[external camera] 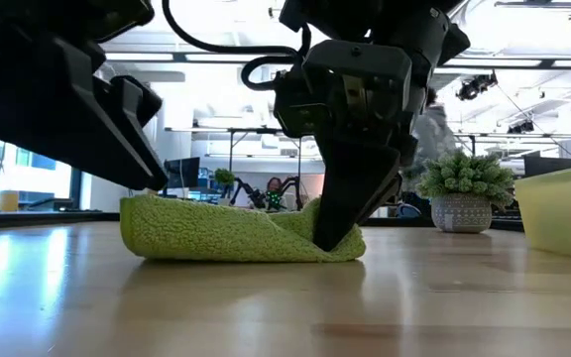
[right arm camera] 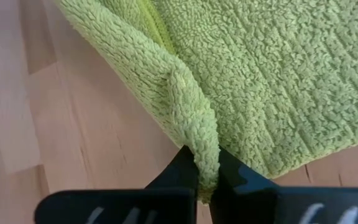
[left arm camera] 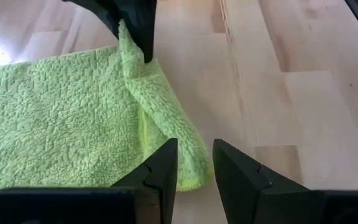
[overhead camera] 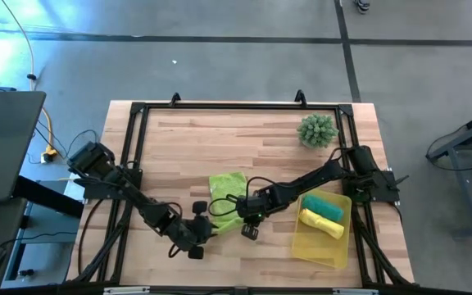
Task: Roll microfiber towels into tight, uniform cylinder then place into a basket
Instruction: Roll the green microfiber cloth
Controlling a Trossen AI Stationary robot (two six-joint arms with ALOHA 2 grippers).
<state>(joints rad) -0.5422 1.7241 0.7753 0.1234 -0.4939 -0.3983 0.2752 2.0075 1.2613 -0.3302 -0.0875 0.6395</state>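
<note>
The lime green towel lies mostly flat on the table, with its near edge folded up. My right gripper is shut on that edge; it also shows in the low view. My left gripper is open at the towel's near left corner, one finger on either side of it; whether it touches I cannot tell. The yellow basket stands at the near right. A rolled teal towel and a rolled yellow towel lie in it. My right gripper pinches a raised fold of the lime towel's near edge between its two fingers, a short way from the near right corner. The fingers point down from above, their tips at table height. The fold stands up in a ridge; the rest of the towel lies on the table.
A spiky green plant in a pot stands at the far right, also in the low view. A black frame runs round the table. Bare wood lies to the left of and beyond the towel.
</note>
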